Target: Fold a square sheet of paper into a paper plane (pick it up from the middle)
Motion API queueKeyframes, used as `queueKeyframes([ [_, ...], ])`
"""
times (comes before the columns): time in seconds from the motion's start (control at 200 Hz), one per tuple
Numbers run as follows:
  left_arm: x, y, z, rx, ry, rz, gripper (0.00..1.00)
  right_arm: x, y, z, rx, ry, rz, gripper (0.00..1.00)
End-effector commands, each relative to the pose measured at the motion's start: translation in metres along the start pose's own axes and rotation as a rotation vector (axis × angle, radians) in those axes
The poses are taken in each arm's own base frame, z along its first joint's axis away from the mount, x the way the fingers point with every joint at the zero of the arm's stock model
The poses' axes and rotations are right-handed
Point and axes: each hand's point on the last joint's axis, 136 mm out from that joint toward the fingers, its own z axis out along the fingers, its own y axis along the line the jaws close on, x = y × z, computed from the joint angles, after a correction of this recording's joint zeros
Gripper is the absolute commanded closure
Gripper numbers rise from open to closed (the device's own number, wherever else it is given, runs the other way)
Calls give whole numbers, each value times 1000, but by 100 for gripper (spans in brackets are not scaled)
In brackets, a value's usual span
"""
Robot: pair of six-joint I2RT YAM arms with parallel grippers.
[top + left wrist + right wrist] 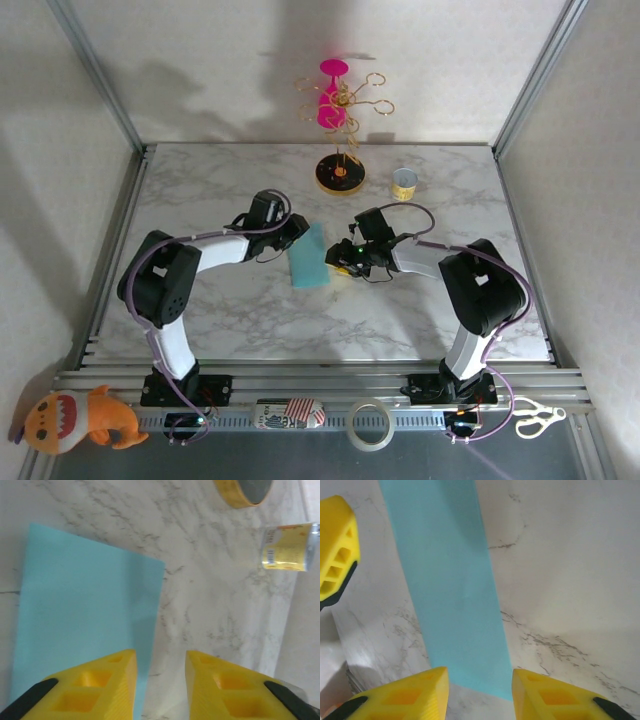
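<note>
Top view: the teal sheet of paper [310,256] lies flat on the marble table [250,320], near its middle, as a narrow oblong with its long sides running roughly far to near. The left hand [295,228] stands at the sheet's far left corner and the right hand [340,262] at its right long edge.

Left wrist view: the left hand [160,680] is spread. One yellow finger [95,690] is over the paper [85,605], just inside its long edge; the other is over bare marble. Nothing is pinched between them.

Right wrist view: the right hand [480,695] is likewise spread and holds nothing. The short end of the sheet [450,595] falls in the gap between its two fingers [405,697], and a finger of the left hand [335,550] shows beside the opposite long edge. Whether either hand touches the paper cannot be told.

Open room: bare marble extends to the left, to the right and on the near side of the sheet. Toward the far edge stand a black-and-yellow stand base [340,174], which carries a wire rack with a pink glass [333,95], and a small yellow can [404,184]. Both are well apart from the paper.
</note>
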Motion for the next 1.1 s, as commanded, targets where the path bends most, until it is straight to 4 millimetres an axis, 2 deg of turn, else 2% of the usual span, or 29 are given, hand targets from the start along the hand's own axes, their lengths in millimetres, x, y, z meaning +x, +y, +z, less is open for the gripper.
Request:
queueKeyframes([
  [0.0, 7, 27, 13, -102, 24, 13, 72, 5, -1, 4, 8, 35, -14, 61],
  [0.17, 12, 44, 22, -141, 41, 0, 74, 9, -4, 7, 22, 54, -16, 61],
  [0.416, 20, 65, 25, -178, 51, -29, 74, 16, -1, 14, 20, 90, -32, 61],
  [0.906, 20, 72, 22, -174, 54, -52, 74, 26, 1, 24, 39, 143, -57, 61],
  [1.097, 20, 75, 21, -176, 54, -58, 74, 24, -9, 24, 104, 126, -54, 60],
])
